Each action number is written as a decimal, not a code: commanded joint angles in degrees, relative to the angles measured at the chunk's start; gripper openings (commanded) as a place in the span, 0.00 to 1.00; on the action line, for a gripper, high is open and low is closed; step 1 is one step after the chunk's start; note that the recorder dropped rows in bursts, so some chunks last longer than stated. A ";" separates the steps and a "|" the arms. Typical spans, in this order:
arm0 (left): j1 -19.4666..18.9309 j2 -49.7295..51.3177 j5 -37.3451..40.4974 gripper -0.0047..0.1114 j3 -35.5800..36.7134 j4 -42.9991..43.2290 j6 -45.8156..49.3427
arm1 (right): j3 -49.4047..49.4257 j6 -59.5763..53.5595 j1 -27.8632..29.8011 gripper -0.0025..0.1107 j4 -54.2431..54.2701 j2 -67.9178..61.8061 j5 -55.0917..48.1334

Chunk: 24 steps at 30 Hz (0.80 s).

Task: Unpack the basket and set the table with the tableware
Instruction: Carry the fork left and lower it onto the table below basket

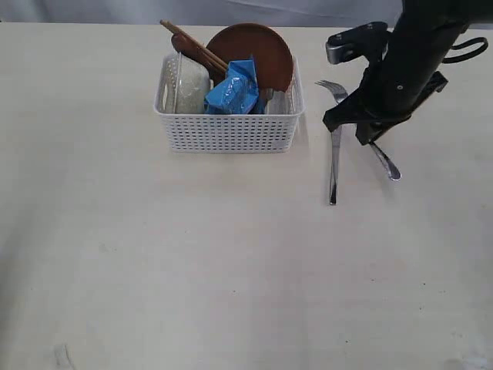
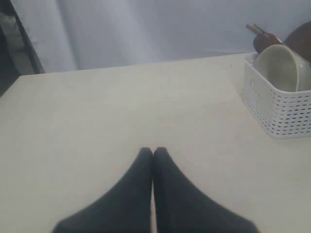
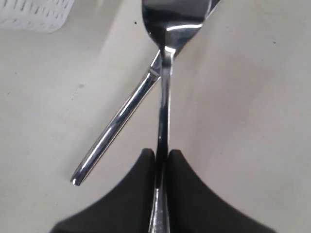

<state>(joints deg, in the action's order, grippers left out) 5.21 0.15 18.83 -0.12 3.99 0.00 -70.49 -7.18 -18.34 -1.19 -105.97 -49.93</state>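
right gripper (image 3: 163, 154): clamped on the handle of the fork (image 3: 169, 29), whose head juts ahead of the fingertips
knife (image 3: 114, 131): lying on the table (image 1: 192, 254), crossing under the fork's neck
left gripper (image 2: 153, 151): fingers pressed together, nothing held
basket (image 1: 227, 127): beyond the knife from the right gripper, loaded

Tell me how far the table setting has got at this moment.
Done: the knife lies on the table, right of the basket. In hand: the right gripper is shut on the fork, which crosses the knife. Left to do: the plate, bowl and chopsticks sit in the basket beside a blue bag. The left gripper is shut, holding nothing.
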 commanded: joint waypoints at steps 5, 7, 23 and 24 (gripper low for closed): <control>-0.13 -0.15 -0.42 0.04 0.12 0.28 0.00 | 14.33 7.18 0.06 0.02 8.80 11.44 3.77; -0.13 -0.15 -0.42 0.04 0.12 0.28 0.00 | 18.89 6.16 -0.13 0.02 13.45 13.81 4.96; -0.13 -0.15 -0.42 0.04 0.12 0.28 0.00 | 30.11 1.64 -23.42 0.02 41.71 11.91 25.80; -0.13 -0.15 -0.42 0.04 0.12 0.28 0.00 | 29.59 2.21 -23.89 0.02 41.80 11.01 26.35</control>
<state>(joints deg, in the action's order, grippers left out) 5.21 0.15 18.83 -0.12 3.99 0.00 -39.45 -5.86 -40.69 39.02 -92.71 -27.17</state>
